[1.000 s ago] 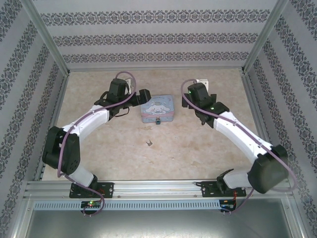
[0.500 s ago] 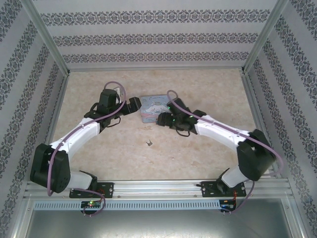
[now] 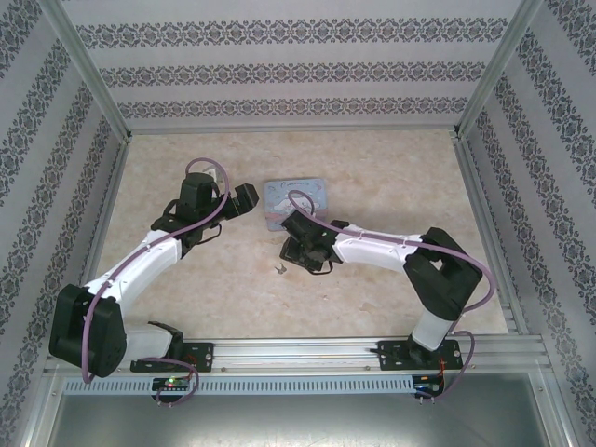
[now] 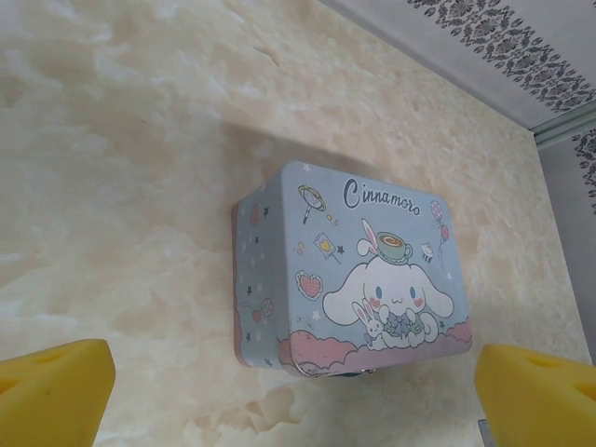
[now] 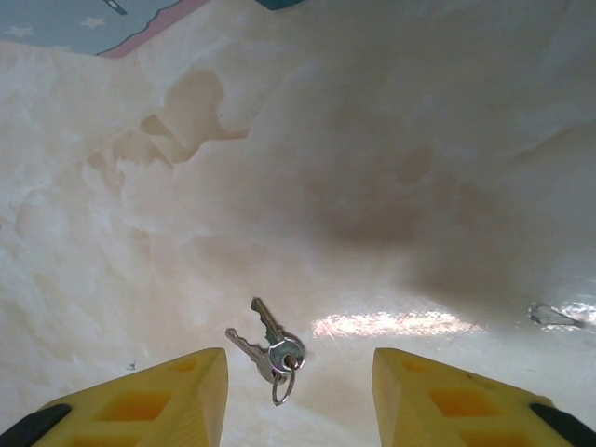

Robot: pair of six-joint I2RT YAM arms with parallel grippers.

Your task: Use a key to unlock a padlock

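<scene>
Two small metal keys on a ring, the key, lie flat on the marbled table; from above the key is a tiny speck in front of the tin. My right gripper hovers low over it, open, its yellow pads on either side and not touching it. In the top view the right gripper sits just behind the key. The padlock peeks out as a small dark bit under the front edge of the light-blue cartoon tin. My left gripper is wide open beside the tin, holding nothing.
The tin stands mid-table between the two arms, the left gripper close to its left side. Patterned walls and metal posts enclose the table. Open tabletop lies in front of the key, toward the arm bases.
The right arm swung from the tin's right side down and left to hover over the key, its jaws narrowing. The left arm drew back slightly to the left.
</scene>
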